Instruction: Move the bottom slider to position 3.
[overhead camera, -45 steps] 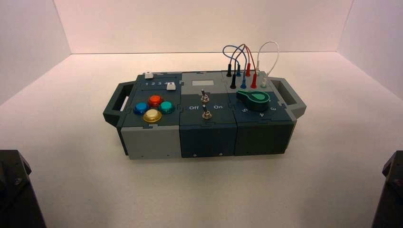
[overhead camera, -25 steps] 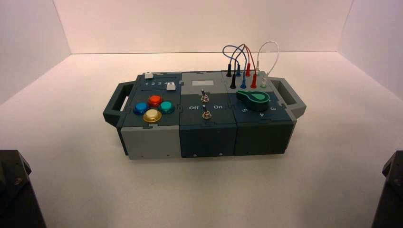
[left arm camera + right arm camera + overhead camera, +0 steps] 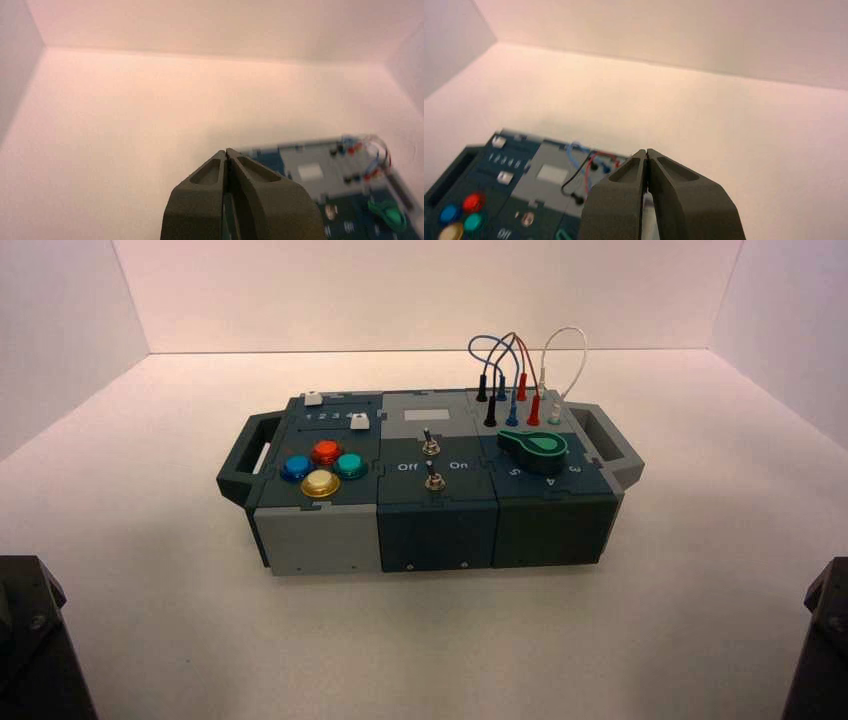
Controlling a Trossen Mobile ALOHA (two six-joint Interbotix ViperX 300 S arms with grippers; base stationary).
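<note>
1. Bottom slider (image 3: 360, 422) sits in its slot, box's L section, just behind the red btn (image 3: 327, 452), near the right-hand end of its slot; likely needs a nudge left to reach 3 (image 3: 336, 416).
2. L end effector (image 3: 226, 152): tips together, nothing held, well short of box, prob. starting its reach.
3. R end effector (image 3: 647, 152): same, closed, empty, moving off box's front right.

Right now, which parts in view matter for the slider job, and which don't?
For the job:
- bottom slider
- row of digits

Not for it:
- top slider
- four round buttons
- two toggle switches
- green knob
- wires
</note>
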